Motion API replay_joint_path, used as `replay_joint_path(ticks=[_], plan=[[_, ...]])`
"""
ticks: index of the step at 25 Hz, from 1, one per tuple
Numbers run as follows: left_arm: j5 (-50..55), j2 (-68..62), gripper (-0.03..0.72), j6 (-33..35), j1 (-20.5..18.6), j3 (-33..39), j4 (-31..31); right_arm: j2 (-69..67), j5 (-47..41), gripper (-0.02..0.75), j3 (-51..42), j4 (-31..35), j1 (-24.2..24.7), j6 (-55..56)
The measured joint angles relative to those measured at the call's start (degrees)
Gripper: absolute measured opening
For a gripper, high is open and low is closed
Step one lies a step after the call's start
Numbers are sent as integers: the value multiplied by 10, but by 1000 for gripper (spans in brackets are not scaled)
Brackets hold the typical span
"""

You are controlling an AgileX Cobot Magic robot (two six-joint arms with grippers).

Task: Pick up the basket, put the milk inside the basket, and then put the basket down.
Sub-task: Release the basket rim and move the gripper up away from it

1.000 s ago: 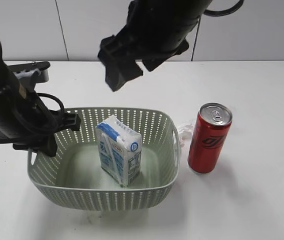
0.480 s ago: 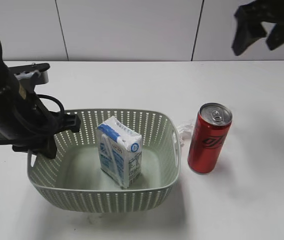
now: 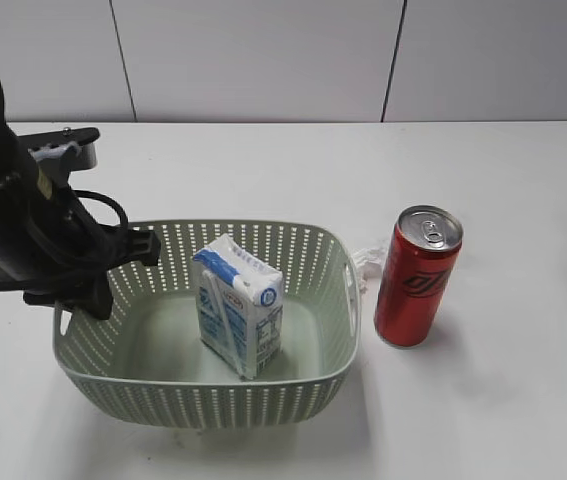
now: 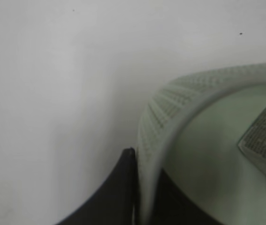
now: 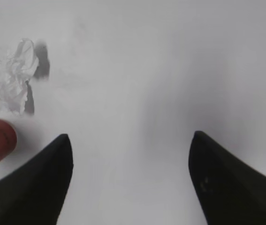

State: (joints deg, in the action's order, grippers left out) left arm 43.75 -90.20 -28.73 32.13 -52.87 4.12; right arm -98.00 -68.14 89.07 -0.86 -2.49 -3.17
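The left gripper (image 3: 88,290) is clamped on the left rim of the basket (image 3: 293,385); the left wrist view shows one dark finger outside the perforated wall (image 4: 158,117) and a dark shape just inside it, so the jaws look closed on the plastic. Whether the basket sits on the counter (image 3: 503,400) or hangs slightly above it cannot be told from these views. Just inside, to the gripper's right, the milk (image 3: 240,315) stands upright on the basket floor, near the middle and clear of every wall. Beyond the far rim a red can (image 3: 418,277) stands on the counter just beside the basket, with a scrap of crumpled paper (image 3: 368,262) between them. Farthest off, the right gripper (image 5: 130,183) hangs wide open over bare counter, holding nothing, with the can's edge and the paper to its left. What remains, judging from this, is letting go of the basket's rim. Gripped on one side only, the basket could tilt and topple the carton, or swing its far rim into the can and knock it over; an uneven release could jolt the carton too.
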Motion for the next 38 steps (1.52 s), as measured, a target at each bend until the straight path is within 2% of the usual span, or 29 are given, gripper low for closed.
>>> replay_joint_path(ticks=[4, 10, 18, 26, 35, 38], plan=[[1, 1, -1, 1, 0, 0, 0, 57, -2, 597, -62, 19, 0, 0], [2, 1, -1, 2, 0, 0, 0, 183, 2, 594, -198, 9, 0, 0], [3, 1, -1, 2, 0, 0, 0, 346, 54, 594, -382, 9, 0, 0], [3, 1, -1, 2, 0, 0, 0, 499, 93, 593, -526, 9, 0, 0], [3, 1, -1, 2, 0, 0, 0, 677, 126, 593, -643, 9, 0, 0], [3, 1, -1, 2, 0, 0, 0, 726, 133, 593, -650, 9, 0, 0]])
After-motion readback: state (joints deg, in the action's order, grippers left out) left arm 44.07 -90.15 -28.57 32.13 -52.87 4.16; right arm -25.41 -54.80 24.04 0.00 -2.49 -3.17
